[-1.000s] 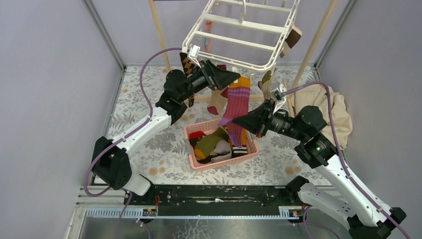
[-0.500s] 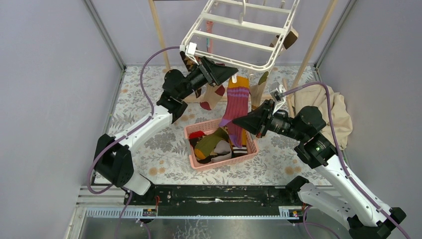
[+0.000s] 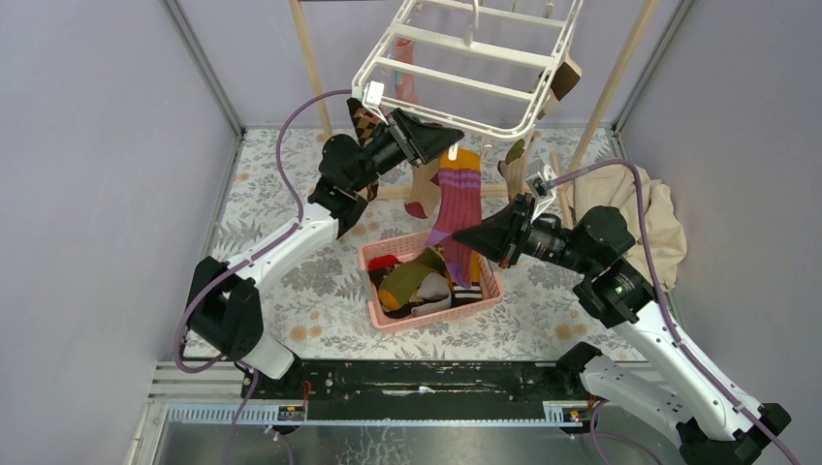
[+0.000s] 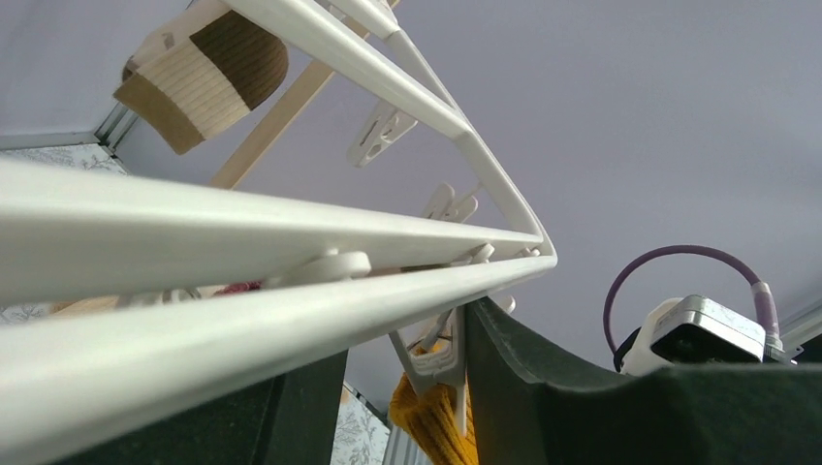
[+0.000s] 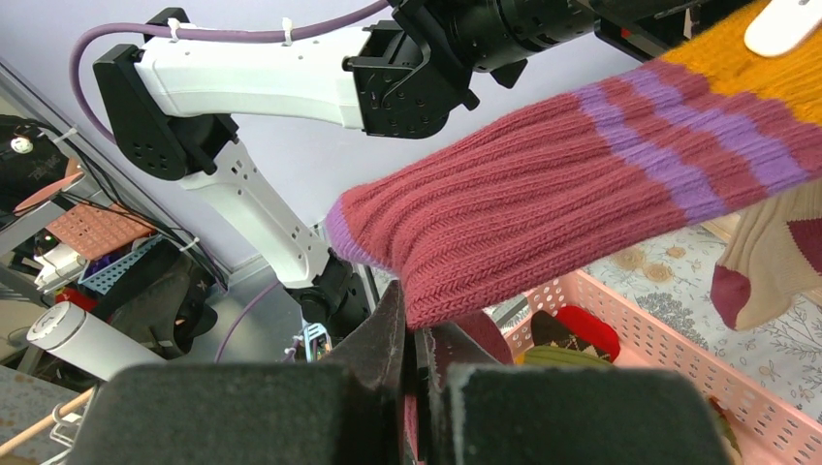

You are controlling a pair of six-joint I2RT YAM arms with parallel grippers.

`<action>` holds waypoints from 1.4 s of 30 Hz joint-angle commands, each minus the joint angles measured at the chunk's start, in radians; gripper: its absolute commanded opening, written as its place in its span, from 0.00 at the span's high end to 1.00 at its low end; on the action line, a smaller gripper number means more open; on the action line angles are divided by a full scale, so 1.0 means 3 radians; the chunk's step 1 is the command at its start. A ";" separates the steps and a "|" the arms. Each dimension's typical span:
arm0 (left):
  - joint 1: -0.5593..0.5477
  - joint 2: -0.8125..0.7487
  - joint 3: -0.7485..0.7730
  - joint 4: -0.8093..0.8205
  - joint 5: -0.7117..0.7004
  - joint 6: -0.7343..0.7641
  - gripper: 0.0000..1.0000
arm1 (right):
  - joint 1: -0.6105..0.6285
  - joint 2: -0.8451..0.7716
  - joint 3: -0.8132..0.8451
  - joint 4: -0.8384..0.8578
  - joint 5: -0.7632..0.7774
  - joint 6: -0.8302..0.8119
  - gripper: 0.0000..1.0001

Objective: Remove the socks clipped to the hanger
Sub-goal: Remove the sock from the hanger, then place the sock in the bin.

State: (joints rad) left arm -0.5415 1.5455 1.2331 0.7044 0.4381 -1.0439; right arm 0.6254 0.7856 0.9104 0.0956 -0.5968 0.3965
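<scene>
At left, the left gripper point(image 3: 438, 141) reaches up under the near rail of the white hanger point(image 3: 456, 81). Its jaws stand about half apart on either side of the clip point(image 4: 431, 366) that pins the orange cuff of the striped sock point(image 3: 458, 199), with no squeeze on the clip visible. The sock hangs long axis downward from that clip, slanting toward the pink basket point(image 3: 441, 312). Lower and to the right, the right gripper point(image 3: 463, 235) is clamped tight on its maroon part near the heel, so releasing the clip looks to fall to the nearer left arm.
</scene>
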 commanded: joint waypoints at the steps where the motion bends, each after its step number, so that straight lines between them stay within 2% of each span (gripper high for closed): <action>1: 0.0031 -0.0001 0.0123 0.0206 -0.0006 0.0027 0.52 | -0.0022 -0.0027 0.0010 0.0172 -0.0133 -0.0038 1.00; 4: 0.0031 -0.0005 0.0127 0.0185 -0.0013 0.0038 0.68 | -0.0020 -0.0028 -0.0004 0.0177 -0.0136 -0.0038 1.00; 5: 0.0031 -0.0011 0.0127 0.0177 -0.0012 0.0043 0.70 | -0.0021 -0.0027 -0.0010 0.0175 -0.0142 -0.0038 1.00; 16: 0.0032 -0.0079 0.0118 -0.0013 -0.0023 0.0182 0.68 | -0.0023 0.0003 -0.0294 0.0316 -0.0100 0.0024 1.00; 18: 0.0031 -0.0086 0.0121 -0.0063 -0.0015 0.0202 0.65 | -0.0019 0.0044 -0.0365 0.0377 -0.0085 0.0043 1.00; 25: 0.0031 -0.0149 0.0041 -0.0196 0.0003 0.0281 0.39 | -0.0022 0.0260 -0.0683 0.0677 0.0054 0.0115 1.00; 31: 0.0031 -0.0233 -0.0040 -0.0282 0.0017 0.0359 0.25 | -0.0020 0.0515 -0.0943 0.0880 0.0185 0.0093 1.00; 38: 0.0032 -0.0309 -0.0153 -0.0392 0.0045 0.0437 0.16 | -0.0023 0.0796 -0.1155 0.1013 0.0613 0.0045 0.85; 42: 0.0031 -0.0291 -0.0117 -0.0555 0.0117 0.0458 0.13 | -0.0019 0.0956 -0.1039 0.0813 0.0794 -0.0021 0.66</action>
State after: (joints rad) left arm -0.5400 1.4746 1.1980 0.5762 0.4431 -0.9386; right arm 0.6250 1.0496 0.5594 0.3122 -0.4431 0.4187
